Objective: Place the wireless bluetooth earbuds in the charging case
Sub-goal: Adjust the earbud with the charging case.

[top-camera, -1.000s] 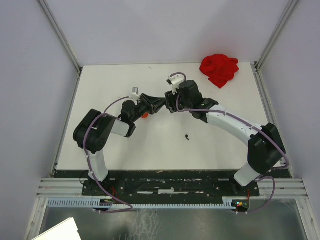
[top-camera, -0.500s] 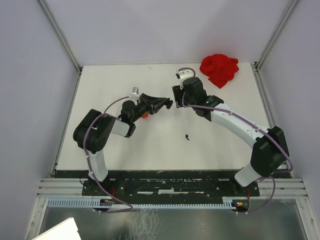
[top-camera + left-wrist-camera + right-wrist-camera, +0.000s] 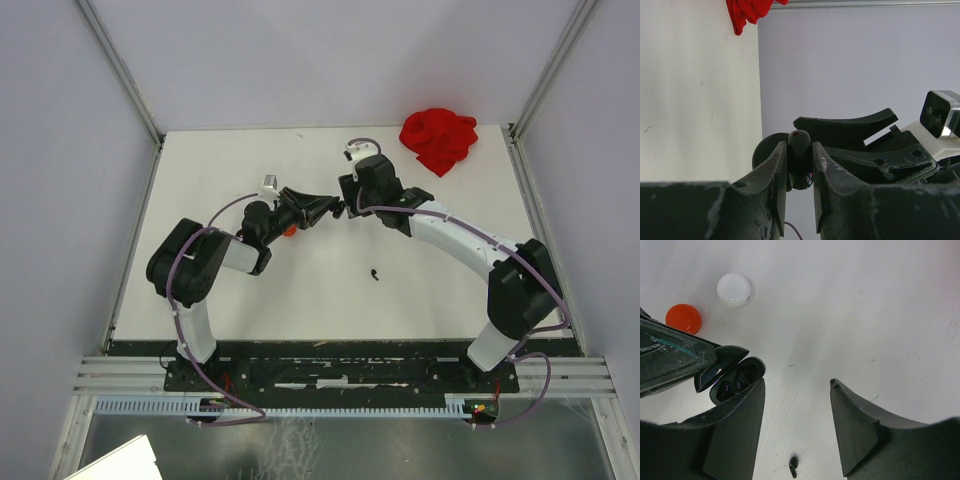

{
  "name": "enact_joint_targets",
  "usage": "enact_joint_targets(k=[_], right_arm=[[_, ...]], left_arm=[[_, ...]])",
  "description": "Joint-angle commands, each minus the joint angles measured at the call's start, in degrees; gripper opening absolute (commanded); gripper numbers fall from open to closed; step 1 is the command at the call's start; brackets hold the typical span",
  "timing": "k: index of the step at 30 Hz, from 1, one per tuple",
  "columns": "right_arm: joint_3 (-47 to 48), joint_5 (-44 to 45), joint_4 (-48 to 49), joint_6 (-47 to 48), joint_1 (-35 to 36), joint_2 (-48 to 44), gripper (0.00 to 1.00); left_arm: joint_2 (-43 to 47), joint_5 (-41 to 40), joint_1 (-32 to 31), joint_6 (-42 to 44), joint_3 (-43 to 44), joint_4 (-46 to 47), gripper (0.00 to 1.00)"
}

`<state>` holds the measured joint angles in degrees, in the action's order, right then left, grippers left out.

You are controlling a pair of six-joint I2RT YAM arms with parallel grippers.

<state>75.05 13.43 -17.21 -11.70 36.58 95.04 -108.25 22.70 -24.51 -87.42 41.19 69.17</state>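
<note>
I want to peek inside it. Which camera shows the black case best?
Right wrist: the black case hangs open, insides showing. Left wrist sees it edge-on, pinched by the left gripper. From the top it is barely a dark speck.

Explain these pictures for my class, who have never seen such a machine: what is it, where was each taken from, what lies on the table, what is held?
Two robot arms stand at the near edge of a white table, each ending in a two-finger gripper. One picture looks down from above; the other two come from cameras on the wrists. The left gripper is shut on a black charging case, lid open. The right gripper is open and empty beside it. On the table lie a black earbud, a white disc, a red disc and a red cloth.
</note>
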Motion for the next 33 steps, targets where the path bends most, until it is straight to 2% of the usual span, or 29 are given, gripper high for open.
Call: enact_joint_targets(k=[1,14,33], right_arm=[[3.26,-1.03,1.97,-0.2,-0.02,0.36,0.63],[2.78,-5.99,3.84,0.75,-0.1,0.57,0.63],[2.36,-7.95,4.62,2.22,-0.07,0.2,0.63]], left_arm=[[1.91,0.33,0.01,-0.47,0.12,3.48,0.03],[0.89,0.44,-0.02,-0.65,0.47,3.8,0.03],[0.67,0.68,-0.01,-0.64,0.82,3.76,0.03]])
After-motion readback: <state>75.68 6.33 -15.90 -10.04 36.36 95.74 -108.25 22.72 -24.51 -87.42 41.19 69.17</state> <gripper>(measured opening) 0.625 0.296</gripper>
